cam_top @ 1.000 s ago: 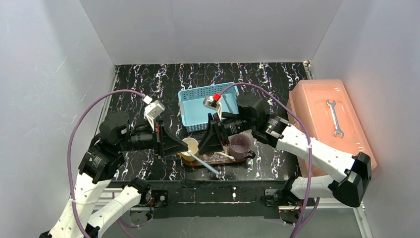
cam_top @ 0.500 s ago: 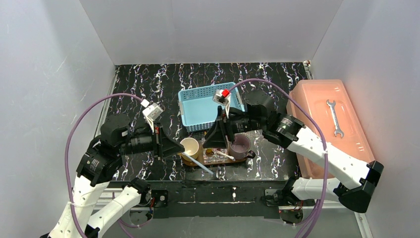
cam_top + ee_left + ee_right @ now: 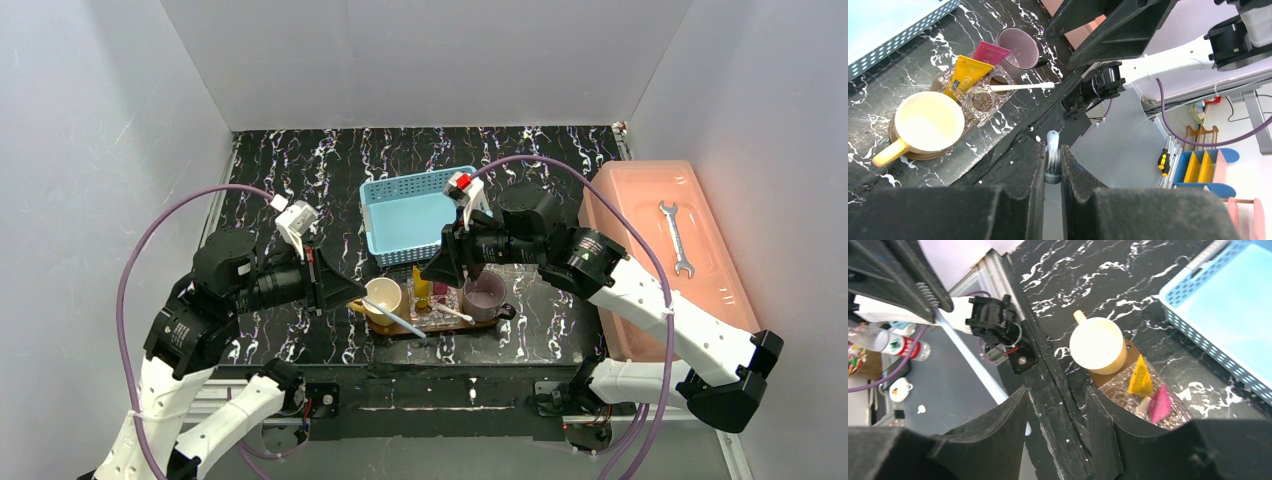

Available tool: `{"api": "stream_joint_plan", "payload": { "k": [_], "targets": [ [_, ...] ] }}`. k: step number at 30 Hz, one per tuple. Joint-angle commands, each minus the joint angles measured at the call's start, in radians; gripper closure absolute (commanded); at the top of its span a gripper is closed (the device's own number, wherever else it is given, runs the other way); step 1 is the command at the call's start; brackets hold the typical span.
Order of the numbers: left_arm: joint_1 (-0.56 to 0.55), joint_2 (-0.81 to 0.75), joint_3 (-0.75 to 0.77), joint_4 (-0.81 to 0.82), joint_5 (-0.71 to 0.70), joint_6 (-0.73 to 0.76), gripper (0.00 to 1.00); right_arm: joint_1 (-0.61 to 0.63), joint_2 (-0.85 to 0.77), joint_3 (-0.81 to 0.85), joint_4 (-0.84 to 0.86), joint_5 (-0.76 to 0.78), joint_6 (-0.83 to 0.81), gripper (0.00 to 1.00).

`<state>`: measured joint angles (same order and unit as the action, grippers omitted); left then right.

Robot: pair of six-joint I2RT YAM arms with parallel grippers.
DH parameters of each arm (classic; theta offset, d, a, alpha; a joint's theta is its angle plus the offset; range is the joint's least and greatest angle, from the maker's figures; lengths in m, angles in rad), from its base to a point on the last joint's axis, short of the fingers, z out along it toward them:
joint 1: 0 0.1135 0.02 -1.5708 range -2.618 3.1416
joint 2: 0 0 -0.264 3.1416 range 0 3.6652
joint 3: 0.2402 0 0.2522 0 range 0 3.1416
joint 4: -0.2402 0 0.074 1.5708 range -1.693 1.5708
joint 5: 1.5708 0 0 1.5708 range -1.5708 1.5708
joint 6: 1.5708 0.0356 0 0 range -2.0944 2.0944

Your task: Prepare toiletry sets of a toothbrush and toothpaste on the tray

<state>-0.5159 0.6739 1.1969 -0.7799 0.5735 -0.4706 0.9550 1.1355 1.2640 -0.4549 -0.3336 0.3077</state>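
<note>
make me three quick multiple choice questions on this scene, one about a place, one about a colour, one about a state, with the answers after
1. The wrench lies on top of
a) a green crate
b) the salmon-pink box
c) a white shelf

2. The two toothpaste tubes are
a) both white
b) blue and green
c) yellow and magenta

3. The left gripper is
a) shut on a toothbrush
b) open and empty
c) shut on a sponge

Answers
1 b: the top view shows the wrench flat on the box lid at the table's right side.
2 c: the left wrist view shows one yellow and one magenta tube standing side by side.
3 a: the brush head sits pinched between the closed fingers in the left wrist view.
</note>
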Motion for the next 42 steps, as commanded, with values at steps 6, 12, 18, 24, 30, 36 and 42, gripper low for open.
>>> {"api": "stream_joint_plan", "payload": {
  "k": [6,12,18,24,30,36,42],
  "targets": [
    [-0.090,0.079,0.084,-0.064,-0.198,-0.028,1.00,-0.001,-0.020,0.038,-0.033,0.188,-0.031,0.48],
    [-0.303,0.142,0.131,-0.093,-0.453,-0.052,1.00,-0.001,-0.025,0.044,-0.052,0.232,-0.041,0.48],
    [-0.640,0.254,0.217,-0.154,-0.868,-0.067,1.00,-0.001,-0.039,0.044,-0.066,0.248,-0.047,0.48],
    [-0.866,0.423,0.305,-0.200,-1.245,-0.066,1.00,-0.001,-0.080,0.007,-0.054,0.315,-0.045,0.49],
    [-0.901,0.520,0.296,-0.135,-1.292,-0.055,1.00,-0.001,-0.118,-0.037,-0.038,0.365,-0.055,0.49],
    [-0.901,0.542,0.265,-0.092,-1.289,-0.060,1.00,-0.001,-0.135,-0.067,-0.033,0.366,-0.058,0.49],
    [-0.901,0.548,0.238,-0.067,-1.289,-0.062,1.00,-0.001,-0.146,-0.079,-0.036,0.367,-0.058,0.49]
  ]
}}
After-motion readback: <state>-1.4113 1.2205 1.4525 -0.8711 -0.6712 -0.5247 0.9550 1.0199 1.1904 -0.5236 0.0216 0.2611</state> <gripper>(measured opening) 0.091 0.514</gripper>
